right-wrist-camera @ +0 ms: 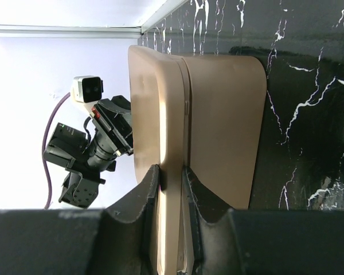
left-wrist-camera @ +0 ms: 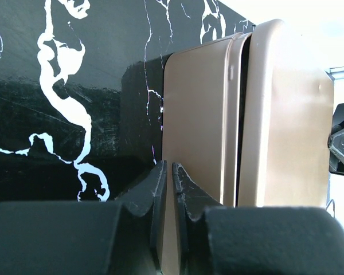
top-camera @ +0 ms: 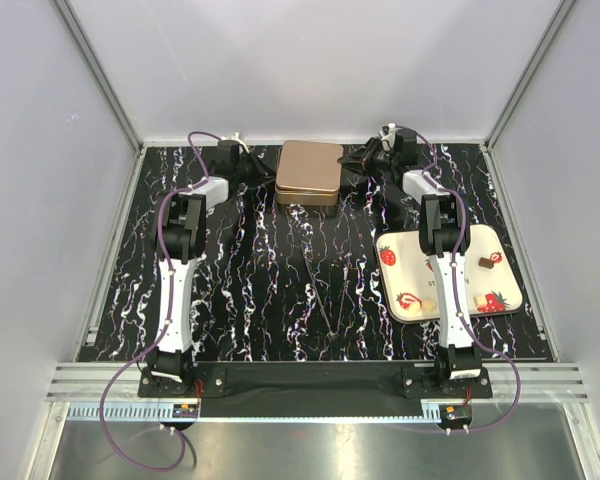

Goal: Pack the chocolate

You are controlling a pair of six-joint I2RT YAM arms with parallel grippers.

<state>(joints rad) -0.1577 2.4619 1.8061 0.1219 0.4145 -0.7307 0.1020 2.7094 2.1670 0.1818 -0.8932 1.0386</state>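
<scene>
A dark brown chocolate (top-camera: 487, 262) and a pale one (top-camera: 429, 305) lie on the white tray (top-camera: 405, 280) printed with strawberries, at the right. At the back middle stands a gold tin (top-camera: 309, 172). My left gripper (top-camera: 265, 178) (left-wrist-camera: 169, 165) is at its left side. The jaws are a sliver apart, tips at the tin's base wall (left-wrist-camera: 200, 114), and nothing shows held. My right gripper (top-camera: 354, 163) (right-wrist-camera: 171, 167) is shut on the rim of the tin's lid (right-wrist-camera: 155, 103). A dark slit shows between the lid (left-wrist-camera: 286, 114) and the base.
The black marbled table (top-camera: 250, 290) is walled by white panels at the back and both sides. A thin pair of tongs (top-camera: 320, 285) lies in the middle of the table. The right arm (top-camera: 445, 260) stretches over the tray.
</scene>
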